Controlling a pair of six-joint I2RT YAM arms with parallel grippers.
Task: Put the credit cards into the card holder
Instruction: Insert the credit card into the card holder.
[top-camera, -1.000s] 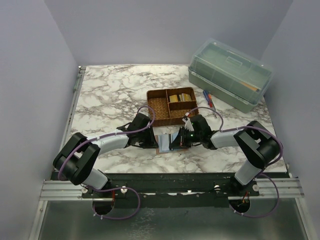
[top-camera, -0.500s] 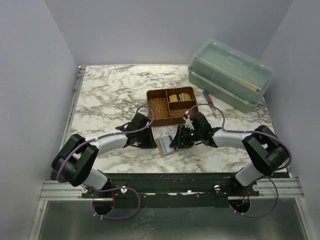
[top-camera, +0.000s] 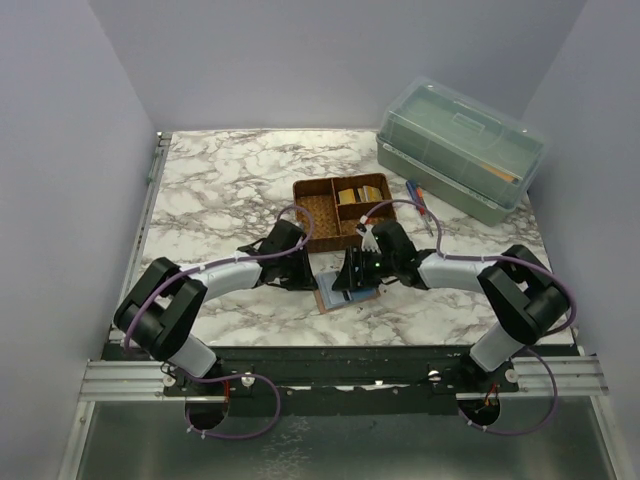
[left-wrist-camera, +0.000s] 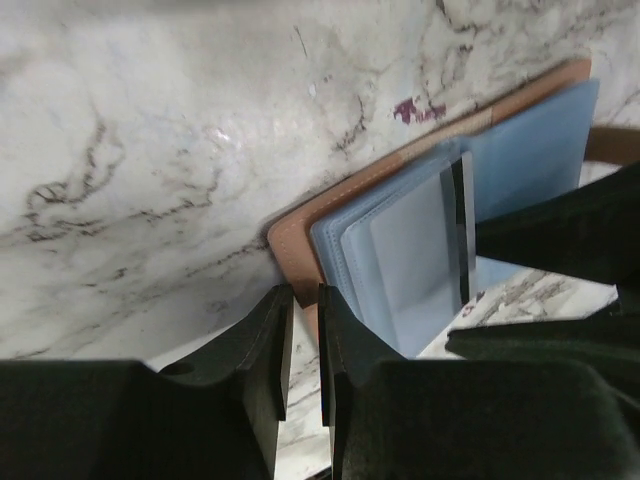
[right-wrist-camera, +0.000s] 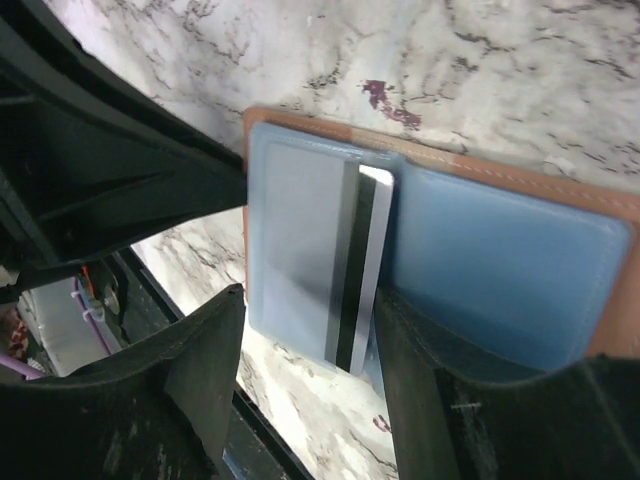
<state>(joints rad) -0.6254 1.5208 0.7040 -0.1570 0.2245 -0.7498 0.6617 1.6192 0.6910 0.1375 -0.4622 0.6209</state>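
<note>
The left gripper (left-wrist-camera: 304, 305) is pinching the tan edge of the open wallet (left-wrist-camera: 300, 235), its jaws nearly together on it. The right gripper (right-wrist-camera: 310, 310) is hovering with jaws apart, and a striped card (right-wrist-camera: 358, 270) is lying between its fingers on the wallet's blue pockets. Beyond both grippers, more cards (top-camera: 362, 195) are sitting in a brown tray (top-camera: 320, 212) near the wallet.
</note>
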